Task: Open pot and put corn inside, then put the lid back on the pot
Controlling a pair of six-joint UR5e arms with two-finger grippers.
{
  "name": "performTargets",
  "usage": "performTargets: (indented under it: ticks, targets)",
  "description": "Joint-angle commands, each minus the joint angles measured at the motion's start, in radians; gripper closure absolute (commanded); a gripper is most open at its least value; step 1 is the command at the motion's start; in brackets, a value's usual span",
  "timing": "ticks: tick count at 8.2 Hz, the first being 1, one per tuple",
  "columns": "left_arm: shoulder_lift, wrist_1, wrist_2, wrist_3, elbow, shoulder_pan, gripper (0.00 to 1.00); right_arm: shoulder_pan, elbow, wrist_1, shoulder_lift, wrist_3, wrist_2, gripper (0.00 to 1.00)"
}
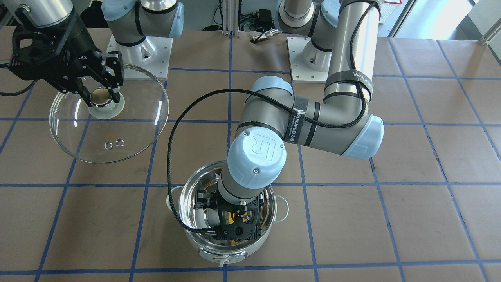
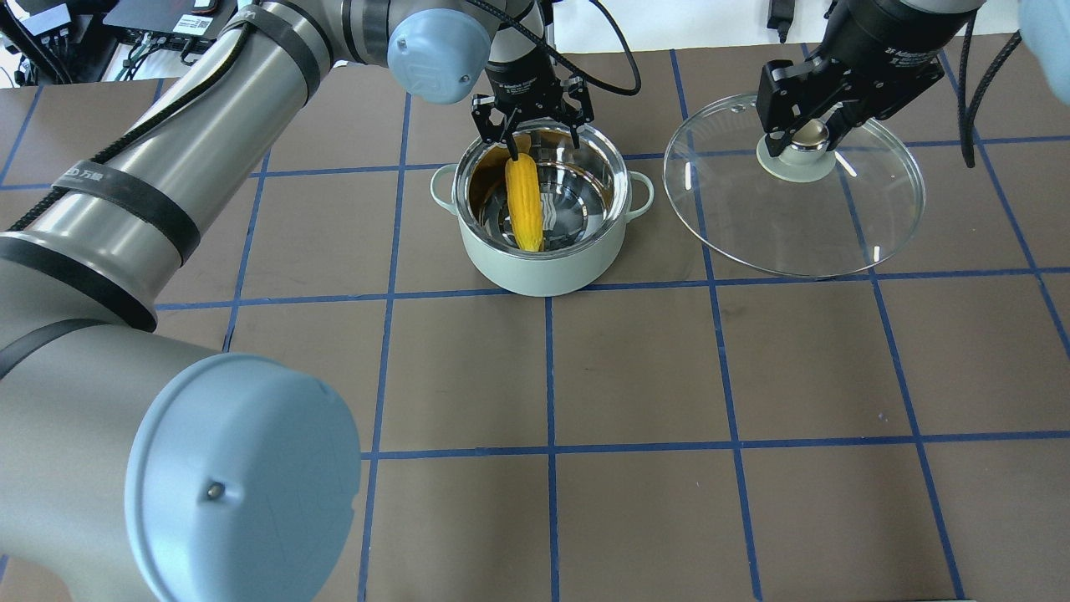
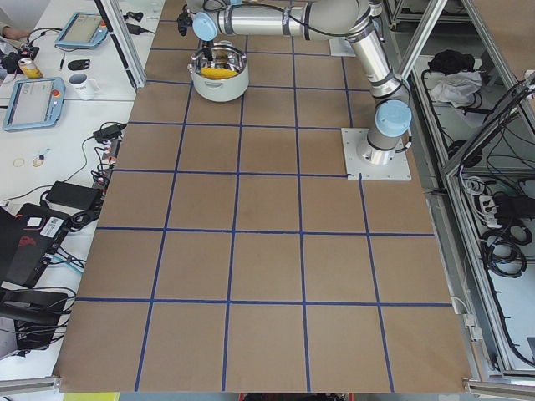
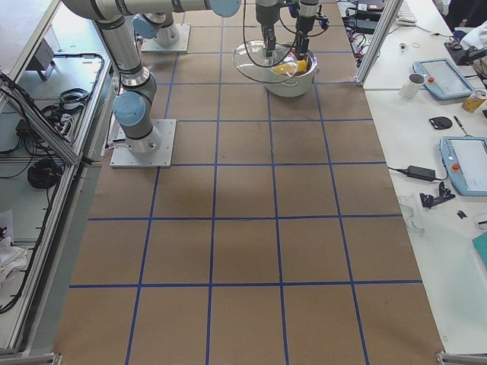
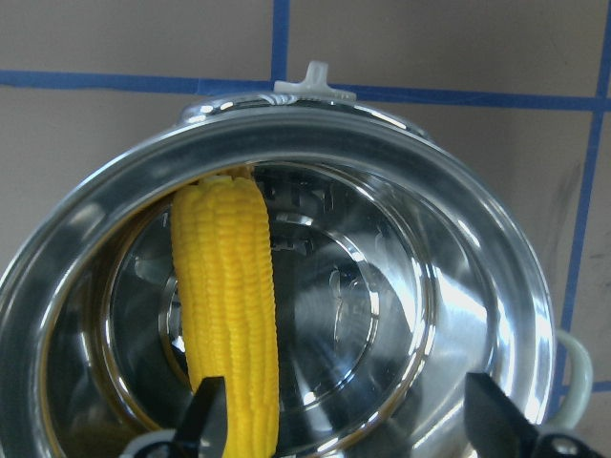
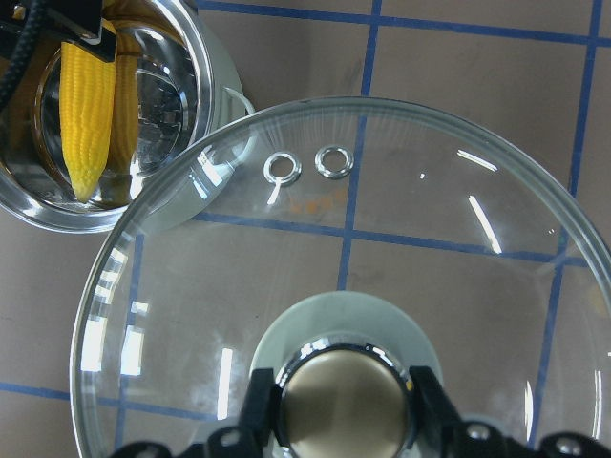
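Observation:
The pale mint pot stands open on the table, also in the front view. The yellow corn lies inside it, leaning against the steel wall, and shows in the left wrist view and the right wrist view. My left gripper hangs over the pot's far rim with its jaws wide open; one finger is right beside the corn. My right gripper is shut on the knob of the clear glass lid and holds it tilted to the right of the pot.
The left arm's black cable loops down beside the pot. The two arm bases stand at the robot's edge of the table. Brown paper with a blue tape grid covers the table. Side desks hold tablets and a mug.

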Motion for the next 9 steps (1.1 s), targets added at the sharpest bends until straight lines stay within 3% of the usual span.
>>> performTargets:
  ticks: [1, 5, 9]
  targets:
    - [0.081, -0.08, 0.001, 0.029, 0.001, 0.002, 0.0, 0.0, -0.005, -0.011, 0.004, 0.011, -0.001, 0.76]
    - [0.167, -0.106, 0.0, 0.26, -0.03, 0.047, 0.0, 0.006, -0.011, -0.014, 0.018, 0.025, 0.002, 0.76]
    - [0.327, -0.108, 0.003, 0.559, -0.206, 0.155, 0.0, 0.05, -0.018, -0.061, 0.055, 0.078, 0.001, 0.76]
